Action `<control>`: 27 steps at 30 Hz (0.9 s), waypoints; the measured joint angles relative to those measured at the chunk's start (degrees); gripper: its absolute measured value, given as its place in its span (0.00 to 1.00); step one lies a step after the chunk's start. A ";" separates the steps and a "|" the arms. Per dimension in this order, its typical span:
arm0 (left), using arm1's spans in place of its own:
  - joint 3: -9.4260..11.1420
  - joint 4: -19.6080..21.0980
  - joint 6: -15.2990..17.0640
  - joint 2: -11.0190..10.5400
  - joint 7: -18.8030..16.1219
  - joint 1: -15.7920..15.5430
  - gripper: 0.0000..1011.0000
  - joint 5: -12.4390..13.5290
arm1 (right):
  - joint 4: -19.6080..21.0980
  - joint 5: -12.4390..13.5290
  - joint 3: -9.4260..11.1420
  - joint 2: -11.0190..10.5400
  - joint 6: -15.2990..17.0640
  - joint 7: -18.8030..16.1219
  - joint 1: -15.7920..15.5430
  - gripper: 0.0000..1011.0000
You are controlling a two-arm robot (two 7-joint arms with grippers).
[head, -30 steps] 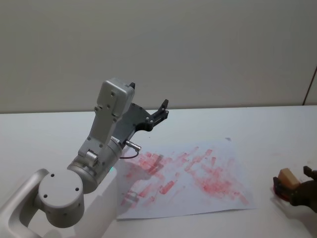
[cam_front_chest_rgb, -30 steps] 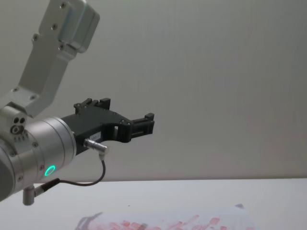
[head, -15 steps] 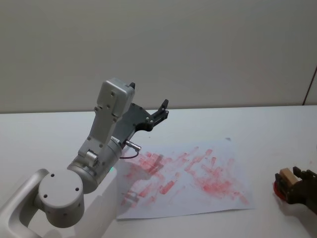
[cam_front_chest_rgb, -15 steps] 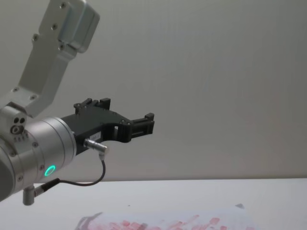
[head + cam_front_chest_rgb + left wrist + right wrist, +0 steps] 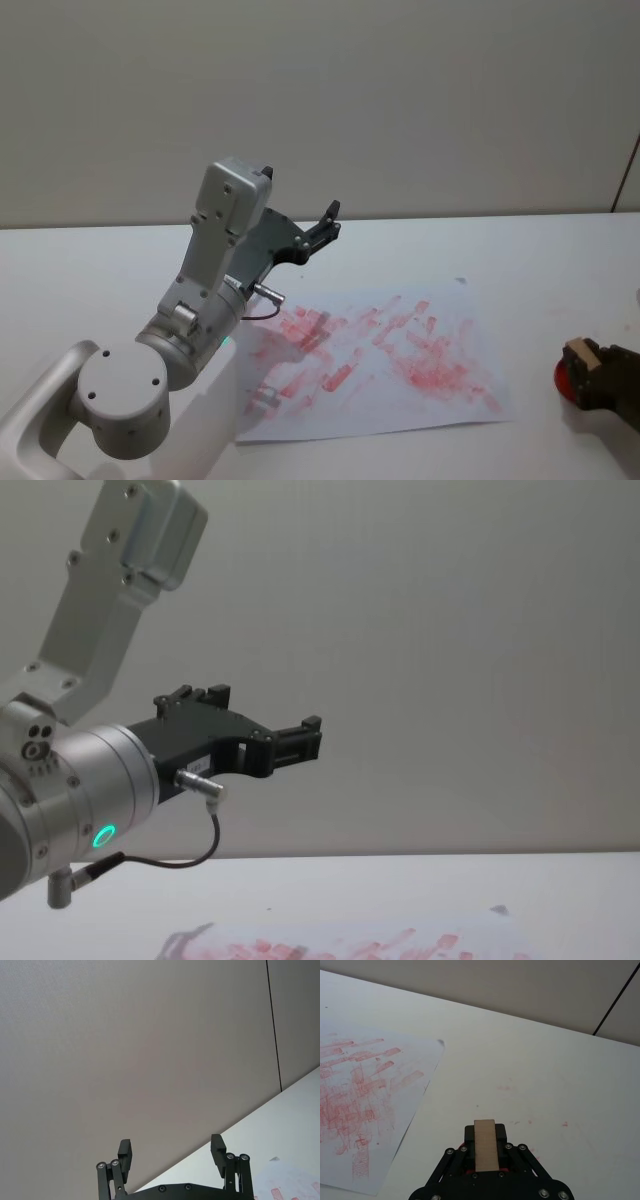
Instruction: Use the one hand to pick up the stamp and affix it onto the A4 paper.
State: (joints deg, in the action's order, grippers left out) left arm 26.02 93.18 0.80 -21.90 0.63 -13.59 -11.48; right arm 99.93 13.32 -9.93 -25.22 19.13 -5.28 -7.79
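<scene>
A white worktop runs back to a plain beige wall. In the head view, the A4 paper, crowded with red marks, lies mid-worktop. Well to its right, the right gripper has its jaws clenched on the tan stamp, over a red pad. The left gripper hangs high beyond the paper. Its wrist view shows jaws spread, grasping nothing. The right wrist view shows the stamp pinched between the jaws, off the paper. In the chest view the left gripper sits before the wall.
</scene>
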 joint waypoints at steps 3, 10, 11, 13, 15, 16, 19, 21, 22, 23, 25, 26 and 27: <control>0.00 0.00 0.00 0.00 0.00 0.00 0.99 0.00 | 0.08 -0.08 0.07 -0.01 -0.38 0.00 0.07 0.22; 0.00 0.00 0.00 0.01 0.00 0.00 0.99 0.00 | 0.67 -0.53 0.30 0.26 -2.34 -0.60 1.33 0.22; 0.00 0.00 0.00 0.00 0.00 0.00 0.99 0.00 | 0.71 -0.61 0.30 0.34 -2.67 -0.80 1.53 0.22; 0.00 0.00 0.00 0.00 0.00 0.00 0.99 0.00 | 0.78 -0.77 0.27 0.70 -3.41 -1.44 2.35 0.22; 0.00 0.00 0.00 0.00 0.00 0.00 0.99 0.00 | 0.79 -0.89 0.16 1.06 -4.00 -2.06 3.05 0.22; 0.00 0.00 0.00 0.00 0.00 0.00 0.99 0.00 | 0.77 -0.99 0.03 1.38 -4.52 -2.64 3.61 0.22; 0.00 0.00 0.00 0.00 0.00 0.00 0.99 0.00 | 0.29 -1.23 -0.36 2.26 -5.54 -4.17 5.16 0.22; 0.00 0.00 0.00 0.00 0.00 0.00 0.99 0.00 | 0.03 -1.30 -0.52 2.59 -5.82 -4.57 5.71 0.22; 0.00 0.00 0.00 0.00 0.00 0.00 0.99 0.00 | -0.43 -1.41 -0.77 3.13 -6.16 -5.33 6.52 0.22; 0.00 0.00 0.00 0.00 0.00 0.00 0.99 0.00 | -1.01 -1.56 -1.06 3.69 -6.56 -6.37 7.34 0.22; 0.00 0.00 0.00 0.00 0.00 0.00 0.99 0.00 | -1.73 -1.72 -1.39 4.29 -6.86 -7.33 8.26 0.22; 0.00 0.00 0.00 0.00 0.00 0.00 0.99 0.00 | -2.11 -1.79 -1.55 4.58 -6.98 -7.79 8.68 0.22; 0.00 0.00 0.00 0.01 0.00 0.00 0.99 0.00 | -3.09 -1.95 -1.93 5.27 -7.15 -8.76 9.65 0.22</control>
State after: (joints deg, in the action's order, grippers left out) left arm 26.03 93.18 0.79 -21.89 0.63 -13.59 -11.48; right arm 96.84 11.37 -11.86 -19.95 11.98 -14.04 1.86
